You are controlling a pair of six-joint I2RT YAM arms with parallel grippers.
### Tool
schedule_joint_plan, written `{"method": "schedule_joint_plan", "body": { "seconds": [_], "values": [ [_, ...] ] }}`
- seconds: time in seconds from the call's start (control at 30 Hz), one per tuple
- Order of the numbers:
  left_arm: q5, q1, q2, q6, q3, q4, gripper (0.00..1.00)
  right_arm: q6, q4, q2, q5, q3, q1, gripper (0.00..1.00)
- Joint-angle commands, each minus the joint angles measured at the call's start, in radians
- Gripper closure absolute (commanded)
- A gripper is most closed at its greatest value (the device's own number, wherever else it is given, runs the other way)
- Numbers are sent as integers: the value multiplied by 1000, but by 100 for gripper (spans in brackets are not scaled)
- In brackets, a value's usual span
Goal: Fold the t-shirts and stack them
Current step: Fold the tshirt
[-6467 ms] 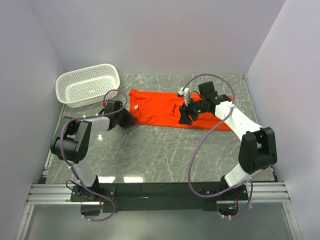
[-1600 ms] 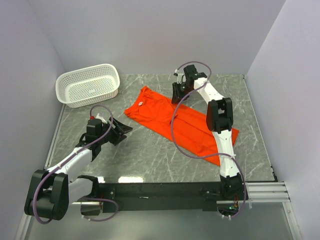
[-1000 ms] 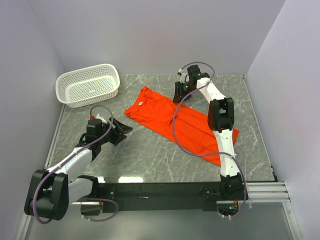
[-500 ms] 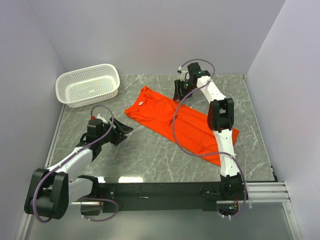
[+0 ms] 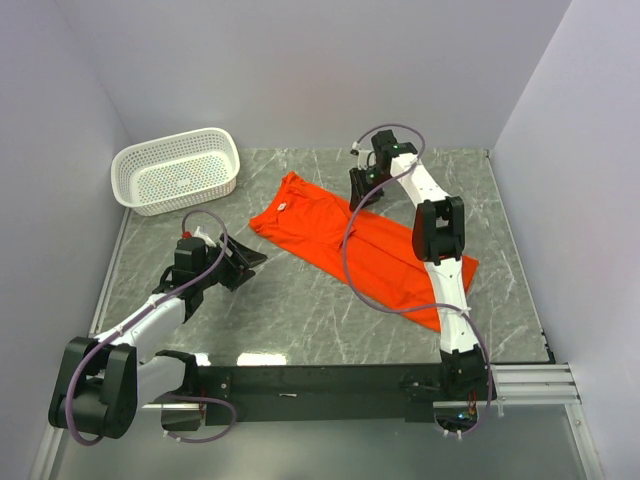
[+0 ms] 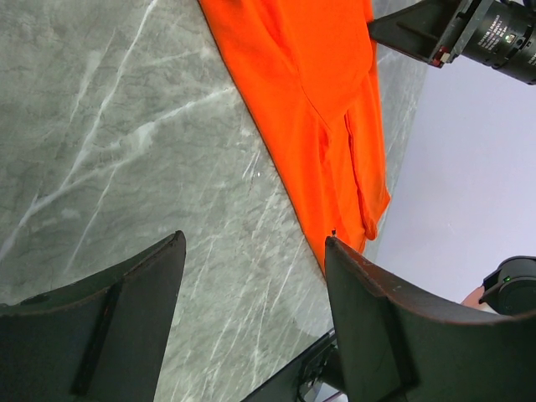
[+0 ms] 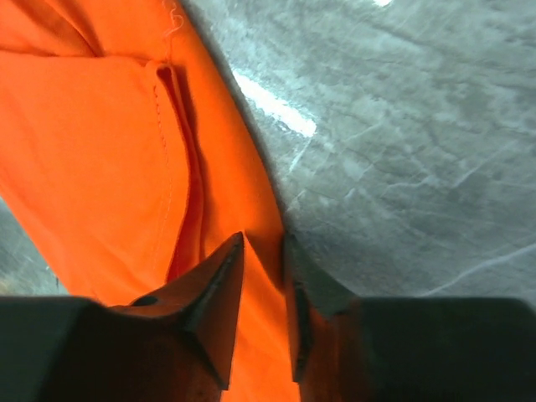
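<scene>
Pinching is done by the right gripper (image 7: 264, 247), still closing on the far edge of the orange-red t-shirt (image 5: 340, 245), probably to draw it over for a fold. The shirt is laid diagonally across the worktop (image 5: 300, 310); the left gripper (image 6: 255, 241) is held spread, apart from it.

Basket (image 5: 178, 170) in far-left corner of table (image 5: 300, 305). T-shirt (image 5: 340, 245) lies diagonally, from far-edge middle toward near-right corner, well apart from basket.

A robotics lab test cell: plain pale walls (image 5: 300, 70) box in a grey marble-patterned table (image 5: 300, 300) on three sides. Two cabled robot arms, left (image 5: 150, 320) and right (image 5: 440, 250), are bolted by an aluminium rail (image 5: 110, 385) at its near edge.
</scene>
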Motion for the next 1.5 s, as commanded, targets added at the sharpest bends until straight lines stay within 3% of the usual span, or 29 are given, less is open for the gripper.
{"method": "schedule_joint_plan", "body": {
  "seconds": [0.0,0.1,0.23,0.47,0.73,0.8,0.83,0.93,1.13,1.27,1.47],
  "values": [
    [20,-5,-7,-9,-5,41,27,-12,-21,10,-10,17,12,69],
    [20,-5,-7,-7,-3,36,27,35,24,-1,38,20,5,79],
    [17,-7,-10,-2,1,26,27,95,79,-7,82,39,-12,100],
    [21,-7,9,-2,0,36,27,206,154,-38,156,44,-72,100],
    [37,-39,109,1,40,84,27,272,211,-44,229,27,-225,100],
    [37,-65,170,5,79,92,28,246,205,-47,202,27,-256,86],
    [37,-97,192,7,96,99,28,225,193,-53,162,16,-265,64],
    [28,-169,279,1,161,122,29,113,165,-145,147,-76,-278,42],
    [-2,-378,529,-67,305,240,32,-105,272,-456,142,-492,-316,36],
    [-41,-517,725,-172,426,315,34,-341,275,-735,-95,-757,-324,34],
    [-110,-695,985,-383,610,382,39,-333,341,-1009,-175,-1067,-331,34]
  ]
}}
